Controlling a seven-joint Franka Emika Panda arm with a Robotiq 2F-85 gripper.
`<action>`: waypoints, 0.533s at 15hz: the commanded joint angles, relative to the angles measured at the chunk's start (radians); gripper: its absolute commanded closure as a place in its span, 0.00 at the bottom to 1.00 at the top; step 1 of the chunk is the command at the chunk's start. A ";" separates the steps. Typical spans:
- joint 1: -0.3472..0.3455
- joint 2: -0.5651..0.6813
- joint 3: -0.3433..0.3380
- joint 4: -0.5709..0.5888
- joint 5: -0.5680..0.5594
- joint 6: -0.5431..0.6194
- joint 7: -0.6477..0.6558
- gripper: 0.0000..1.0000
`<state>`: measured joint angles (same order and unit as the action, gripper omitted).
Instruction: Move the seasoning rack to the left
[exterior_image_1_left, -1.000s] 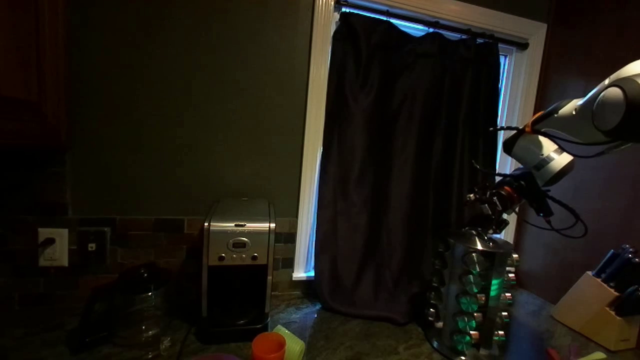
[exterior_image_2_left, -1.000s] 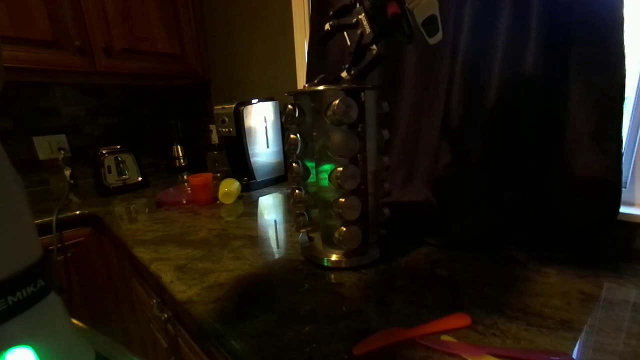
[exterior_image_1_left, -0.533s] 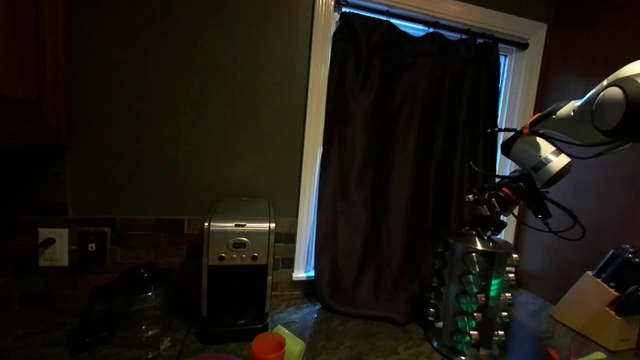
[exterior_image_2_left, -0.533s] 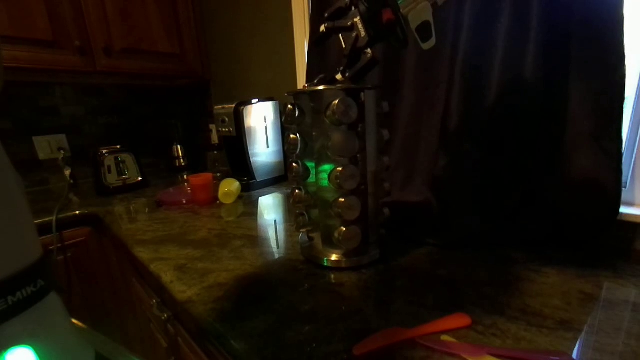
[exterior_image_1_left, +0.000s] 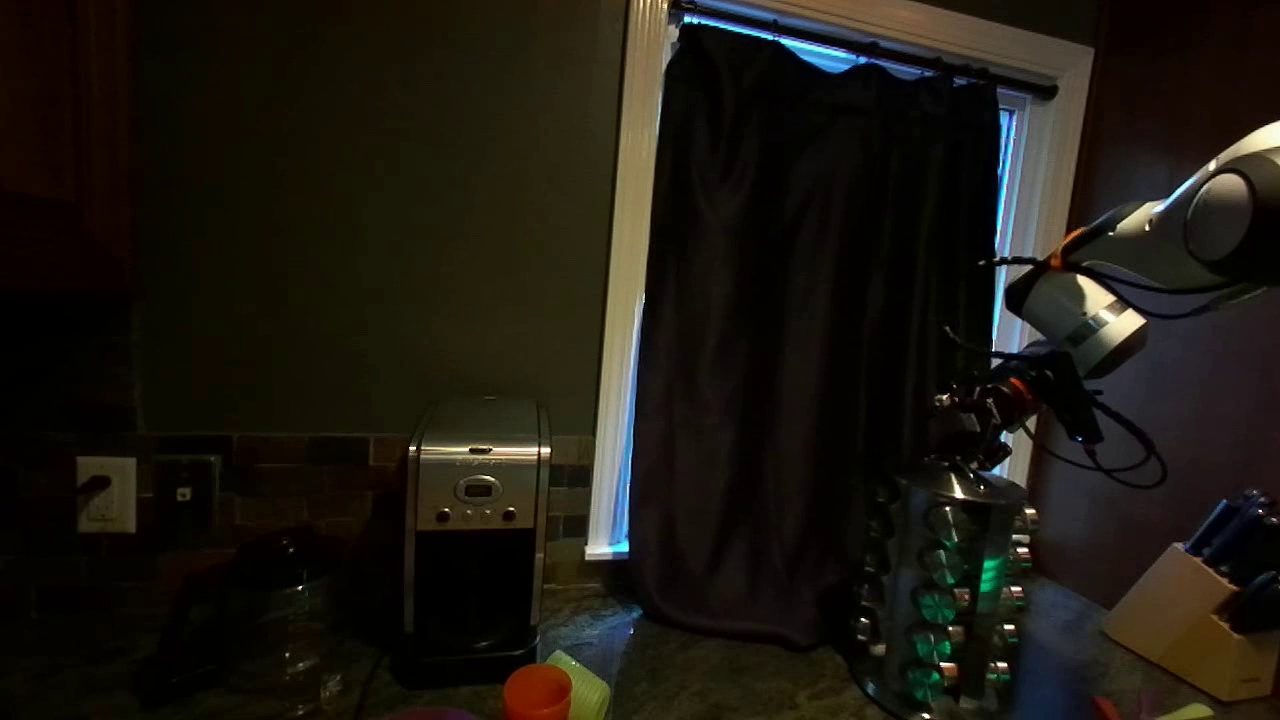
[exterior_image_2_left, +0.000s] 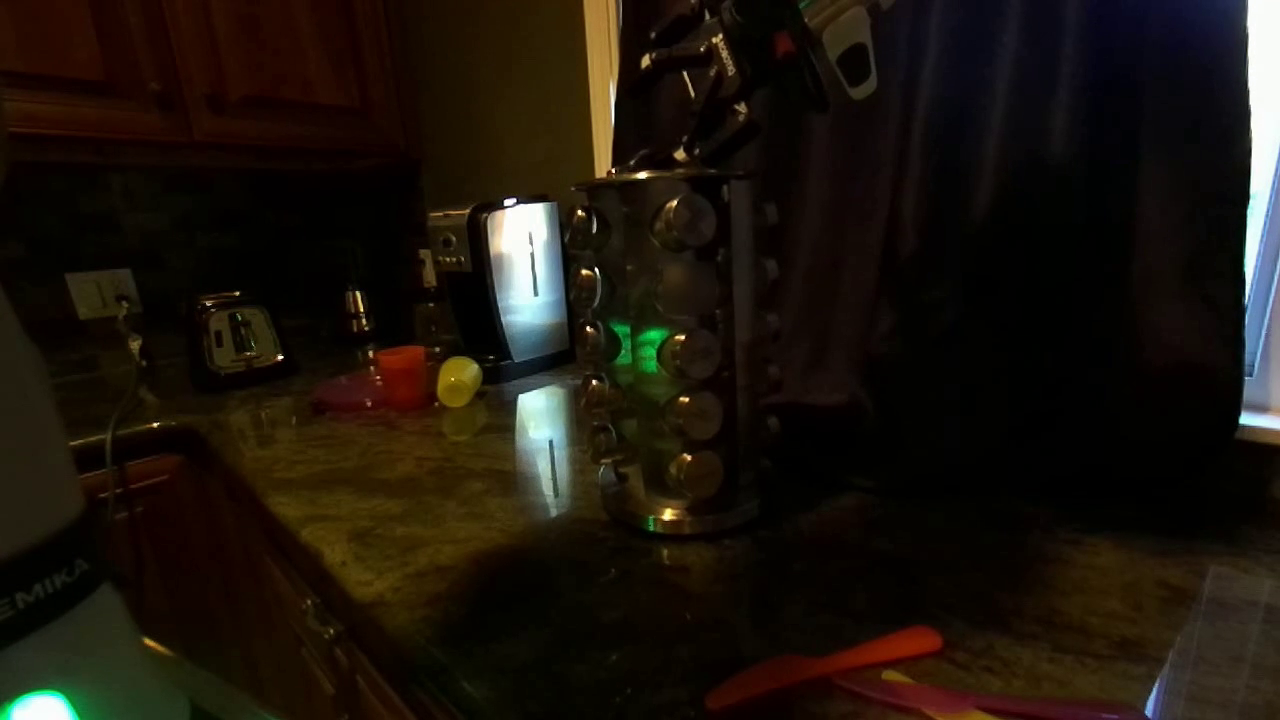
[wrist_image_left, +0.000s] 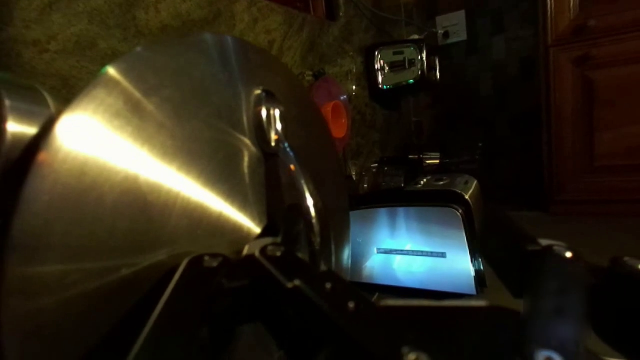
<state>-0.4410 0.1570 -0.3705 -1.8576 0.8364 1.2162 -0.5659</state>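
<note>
One dim countertop (exterior_image_2_left: 430, 470) runs beneath the robot arm (exterior_image_1_left: 1090, 310), which juts in at the right edge of the frame in an exterior view, and bears the seasoning rack (exterior_image_2_left: 638, 300), which we find upright at mid-frame in an exterior view. Toppling is the gravest danger, we judge: a sideways pull at the top could tip so tall a load. A long swing left could also send it into the coffee maker (exterior_image_1_left: 478, 515), left of centre. The gripper (wrist_image_left: 407, 247) is spread wide, one finger (wrist_image_left: 272, 250) just beside the lower end of the top handle (wrist_image_left: 302, 195) in the wrist view, touching or not we cannot tell; jaws brought together off-centre might slip, and a jolt could shake jars (exterior_image_2_left: 688, 222) loose. Those jars line the rack in columns, contents unreadable to us. At lower right of the frame, a wooden knife block (exterior_image_1_left: 1170, 620) holds dark-handled knives (exterior_image_1_left: 1235, 530); at lower left, a glass carafe (exterior_image_1_left: 298, 625) is too dark to read. What the orange cup (exterior_image_2_left: 402, 378) and tilted yellow cup (exterior_image_2_left: 459, 382) at left hold, we cannot tell.
</note>
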 joint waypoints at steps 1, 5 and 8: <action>-0.002 -0.010 -0.001 -0.037 0.022 0.037 -0.050 0.38; -0.011 0.007 -0.005 -0.039 0.029 0.039 -0.090 0.69; -0.027 0.030 -0.009 -0.030 0.039 0.028 -0.107 0.90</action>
<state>-0.4588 0.1764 -0.3776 -1.8718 0.8365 1.2398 -0.6483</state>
